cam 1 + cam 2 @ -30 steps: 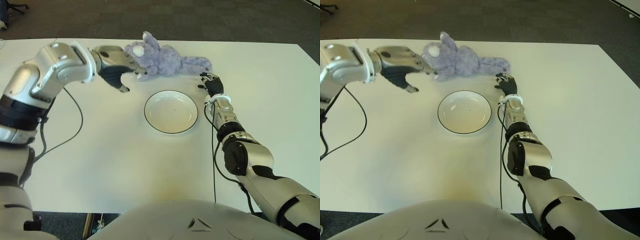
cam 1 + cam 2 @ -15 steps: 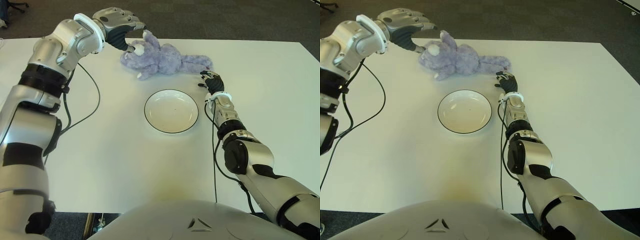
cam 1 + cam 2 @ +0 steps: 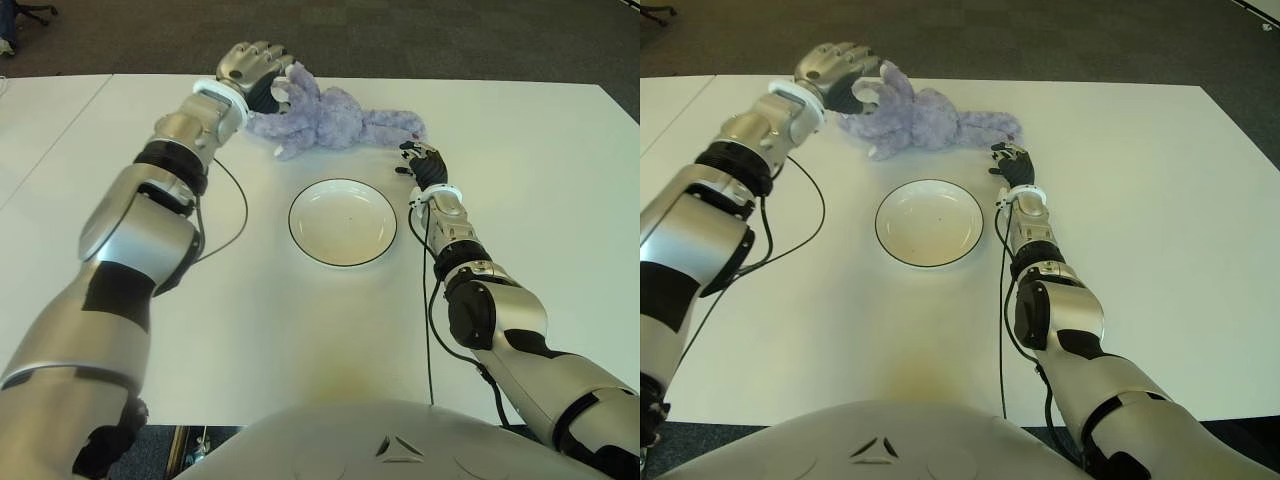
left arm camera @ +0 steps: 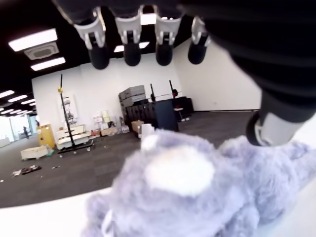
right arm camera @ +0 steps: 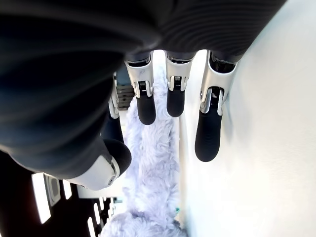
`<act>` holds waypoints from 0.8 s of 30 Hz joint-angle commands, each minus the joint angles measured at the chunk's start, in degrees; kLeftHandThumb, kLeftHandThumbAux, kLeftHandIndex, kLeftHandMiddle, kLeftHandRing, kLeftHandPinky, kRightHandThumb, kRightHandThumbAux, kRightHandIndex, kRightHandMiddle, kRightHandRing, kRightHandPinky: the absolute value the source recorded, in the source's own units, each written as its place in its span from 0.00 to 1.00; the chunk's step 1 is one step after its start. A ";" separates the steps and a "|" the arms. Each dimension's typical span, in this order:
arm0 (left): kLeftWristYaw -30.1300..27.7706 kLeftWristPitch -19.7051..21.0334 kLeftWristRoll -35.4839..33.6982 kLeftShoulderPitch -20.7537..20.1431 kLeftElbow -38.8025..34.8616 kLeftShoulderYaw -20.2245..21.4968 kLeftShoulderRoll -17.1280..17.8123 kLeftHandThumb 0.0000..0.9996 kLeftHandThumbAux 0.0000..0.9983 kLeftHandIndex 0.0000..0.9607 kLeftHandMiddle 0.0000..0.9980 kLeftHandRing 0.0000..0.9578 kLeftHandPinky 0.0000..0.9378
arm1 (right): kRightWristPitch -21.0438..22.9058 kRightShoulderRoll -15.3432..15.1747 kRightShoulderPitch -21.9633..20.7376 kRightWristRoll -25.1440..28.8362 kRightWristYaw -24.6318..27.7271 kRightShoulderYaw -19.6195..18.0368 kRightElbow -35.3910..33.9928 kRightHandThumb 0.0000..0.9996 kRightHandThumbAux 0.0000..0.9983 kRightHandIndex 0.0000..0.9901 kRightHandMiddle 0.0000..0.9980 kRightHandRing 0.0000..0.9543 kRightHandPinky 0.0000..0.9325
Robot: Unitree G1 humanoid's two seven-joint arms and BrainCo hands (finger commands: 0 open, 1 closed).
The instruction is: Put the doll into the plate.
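Beyond the plate, toward the far edge of the white table, lies the doll: a plush animal in lavender-grey fleece with a white patch on its head, stretched out lengthwise on the tabletop with its head toward the robot's left and its legs toward the robot's right. The doll is outside the plate and does not touch it. The plate is a round white dish with a thin dark rim, and its bowl holds nothing. The left hand is positioned at the doll's head, on the far-left side of the plate; in the left wrist view its fingers are spread above the head and grip nothing, while the thumb tip sits against the fleece. The right hand shows just right of the plate, at the doll's leg end, with its fingers loosely extended and enclosing nothing.
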 commanded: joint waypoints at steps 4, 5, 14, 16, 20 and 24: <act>5.21 4.66 -0.50 4.11 7.85 -0.29 -7.63 0.35 0.46 0.00 0.00 0.00 0.01 | -8.94 4.00 14.38 1.43 -5.11 -1.16 10.67 0.69 0.74 0.40 0.15 0.10 0.09; 5.38 5.06 -0.67 4.80 8.04 -0.16 -8.26 0.35 0.46 0.00 0.00 0.00 0.01 | -9.01 3.99 14.44 1.44 -5.09 -1.17 10.67 0.69 0.74 0.40 0.15 0.11 0.09; 3.59 7.86 -1.59 9.07 9.02 0.61 -11.71 0.30 0.48 0.00 0.00 0.00 0.00 | -9.79 3.82 14.93 1.48 -4.71 -1.13 10.64 0.69 0.74 0.40 0.16 0.11 0.08; 2.66 8.40 -1.71 9.84 9.14 0.73 -12.21 0.27 0.49 0.00 0.00 0.00 0.00 | -9.86 3.80 15.00 1.54 -4.54 -1.16 10.63 0.69 0.74 0.40 0.16 0.11 0.08; 0.73 9.45 -1.98 11.52 9.37 0.74 -13.25 0.22 0.49 0.00 0.00 0.00 0.00 | -10.01 3.78 15.12 1.67 -4.42 -1.25 10.60 0.69 0.74 0.40 0.16 0.11 0.09; -0.66 10.32 -2.10 13.19 9.52 0.69 -14.05 0.16 0.49 0.00 0.00 0.00 0.00 | -10.11 3.80 15.15 1.74 -4.49 -1.30 10.59 0.69 0.74 0.40 0.16 0.11 0.10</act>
